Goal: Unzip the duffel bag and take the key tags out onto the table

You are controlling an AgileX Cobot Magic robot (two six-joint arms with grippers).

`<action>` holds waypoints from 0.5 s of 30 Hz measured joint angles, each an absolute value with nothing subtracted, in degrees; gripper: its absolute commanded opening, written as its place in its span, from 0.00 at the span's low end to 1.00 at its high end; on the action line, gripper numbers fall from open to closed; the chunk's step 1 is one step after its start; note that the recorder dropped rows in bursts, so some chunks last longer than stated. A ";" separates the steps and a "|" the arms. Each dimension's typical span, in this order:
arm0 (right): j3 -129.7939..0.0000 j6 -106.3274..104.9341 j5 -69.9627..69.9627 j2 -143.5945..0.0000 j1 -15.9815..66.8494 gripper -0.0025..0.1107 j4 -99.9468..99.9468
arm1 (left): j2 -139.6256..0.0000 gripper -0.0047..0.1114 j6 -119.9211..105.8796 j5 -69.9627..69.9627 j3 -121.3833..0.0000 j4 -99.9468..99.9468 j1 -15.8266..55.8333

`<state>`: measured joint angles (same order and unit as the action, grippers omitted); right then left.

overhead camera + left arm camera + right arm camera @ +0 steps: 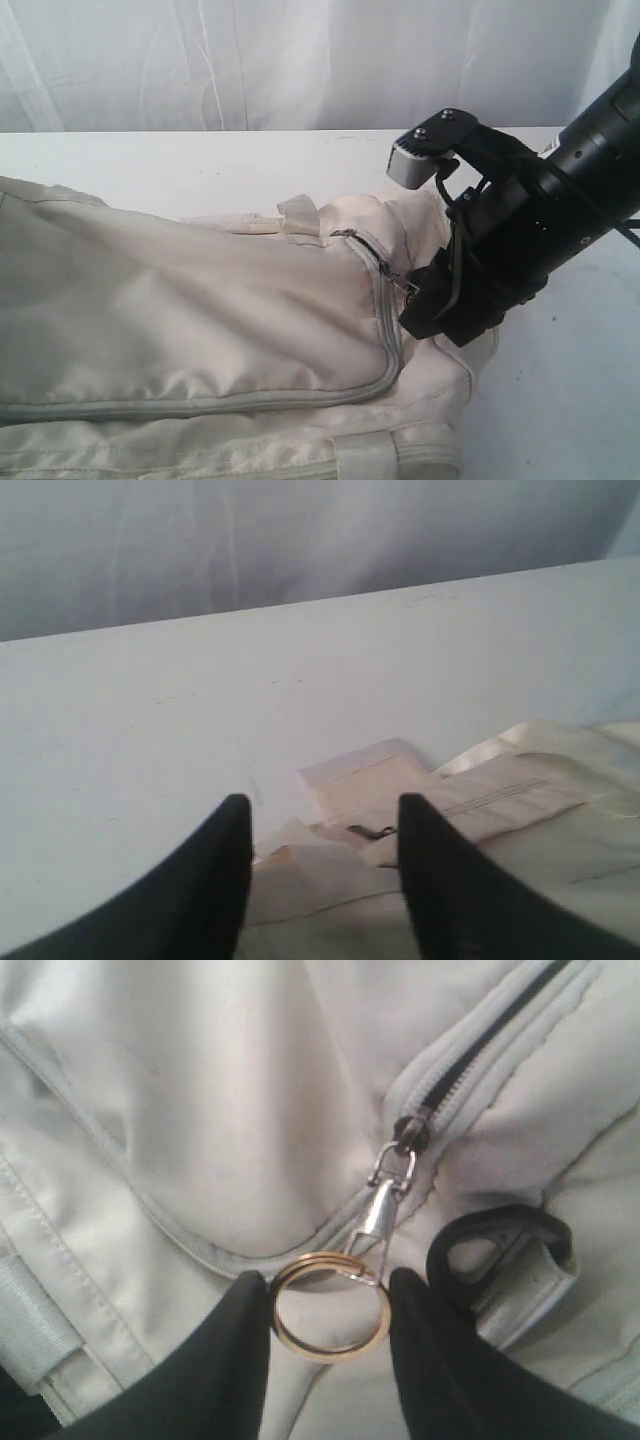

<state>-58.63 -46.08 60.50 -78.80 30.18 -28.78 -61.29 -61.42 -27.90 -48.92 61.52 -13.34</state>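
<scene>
Pulling from here is what worries me: my right tool has its two fingers pressed against either side of the brass-coloured ring, which hangs by a small clip from the slider. A smooth round ring pinched across its width could squirt out sideways the moment I tug. The zip shows only a short dark gap at the upper right of the right wrist view, so nearly the whole run is left, and in the exterior view it bends round a corner at lower centre where the slider could jam in the soft cloth. The duffel bag lies slack across the lower left of that view, and nothing pins it. My left tool is spread wide and empty above the bag's end, so I judge the bag may simply drag over the worktop instead of opening. A black D-ring just beside one finger might snag too. The key tags appear in no view, so I take them to be inside the bag. The bag runs off the left and bottom edges of the exterior view, the right arm covers its end, and I cannot see the left arm there.
</scene>
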 measured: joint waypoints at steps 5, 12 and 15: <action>-58.63 -46.08 58.97 -78.80 30.18 0.02 -28.78 | -61.03 0.60 -65.13 -42.21 -49.15 66.86 -13.34; -58.63 -46.08 58.84 -78.80 30.18 0.02 -28.69 | -61.03 0.60 -80.58 -56.90 -49.15 70.96 -4.55; -58.63 -46.08 58.84 -78.80 30.18 0.02 -28.69 | -61.03 0.60 -90.03 -54.54 -47.74 72.79 3.20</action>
<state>-58.63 -46.08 58.84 -78.80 30.18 -28.69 -61.03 -90.03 -54.54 -47.74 72.79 3.20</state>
